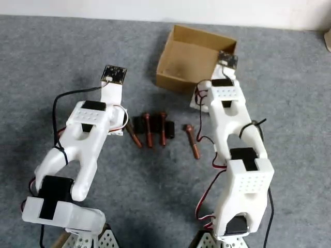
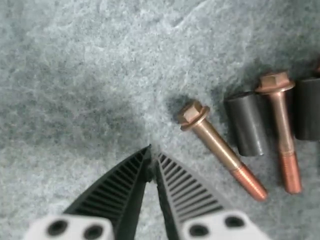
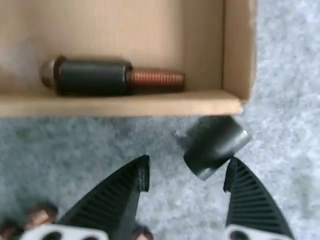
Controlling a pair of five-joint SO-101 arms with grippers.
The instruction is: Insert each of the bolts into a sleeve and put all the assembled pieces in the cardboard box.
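– Marking the right gripper [image 3: 187, 171] first: jaws partly open, nothing held. A loose sleeve [image 3: 215, 145] lies between them, nearer one finger (touching it? we cannot tell), just outside a corner of the cardboard box [image 3: 125, 106].

– Agreed. We judge the step to be picking up that sleeve. To do it well we'd centre the jaws on it, then squeeze across the round side so both open ends stay free for a bolt. The box wall is just beside it, so a finger could catch there.

– It's a smooth dark cylinder with a slight sheen, so it may roll or squirt out. The ribbed black fingers [image 3: 115, 200] should help the hold.

– Left gripper [image 2: 152, 155]?

– Closed tip to tip and empty, over the grey mat [image 2: 75, 75], near the flanged hex head of a bolt [image 2: 220, 150].

– The bolts look like coppery metal, with a smooth shank and a redder threaded tip. Another sleeve [image 2: 247, 122] and a second bolt [image 2: 282, 130] lie close beside that one.

– One assembled piece [image 3: 100, 77] lies in the box along the near wall, thread poking out of its sleeve. From above we count four loose bolts [image 1: 163, 128] between the arms, so we judge most of the task is left.

– The mat is fuzzy, felt-like. The box is plain thin cardboard with stiff, straight walls.
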